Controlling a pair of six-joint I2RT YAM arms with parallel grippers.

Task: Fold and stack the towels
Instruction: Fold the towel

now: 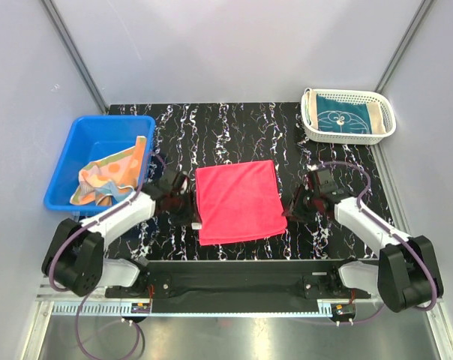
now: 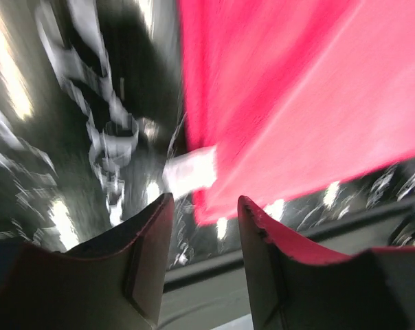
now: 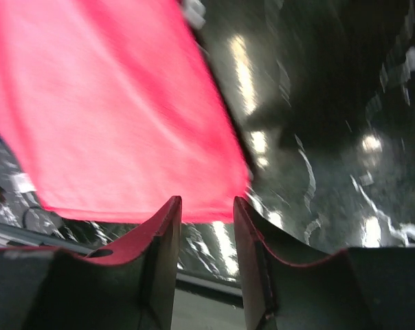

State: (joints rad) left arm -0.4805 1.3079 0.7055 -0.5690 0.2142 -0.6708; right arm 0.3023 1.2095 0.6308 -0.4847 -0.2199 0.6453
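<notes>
1. My left arm reaches out from its base at the near left, bent at the elbow and slanting in toward the middle of the bench [image 1: 234,124].
2. My left hand [image 1: 179,198] hangs low just beside the left edge of the pink-red towel [image 1: 238,201].
3. In my left wrist view, the fingers of that hand [image 2: 204,206] are partly apart with a gap between them. They hold nothing. The towel's [image 2: 297,89] near corner and its small white tag [image 2: 190,170] lie just past my fingertips.
4. My right arm does the same from the other side, bent and slanting in.
5. My right hand [image 1: 298,204] is low by the towel's right edge.
6. In my right wrist view, this hand [image 3: 207,203] is partly open too, and empty. The towel's [image 3: 111,103] near corner sits right in front of the gap.
7. The pink-red towel lies flat and spread out in the middle of the bench, between my two hands.
8. The orange-peach towel [image 1: 110,176] is bunched up in the blue bin [image 1: 69,161] on the left.
9. The teal towel [image 1: 346,118] lies in the white basket [image 1: 384,105] at the far right.
</notes>
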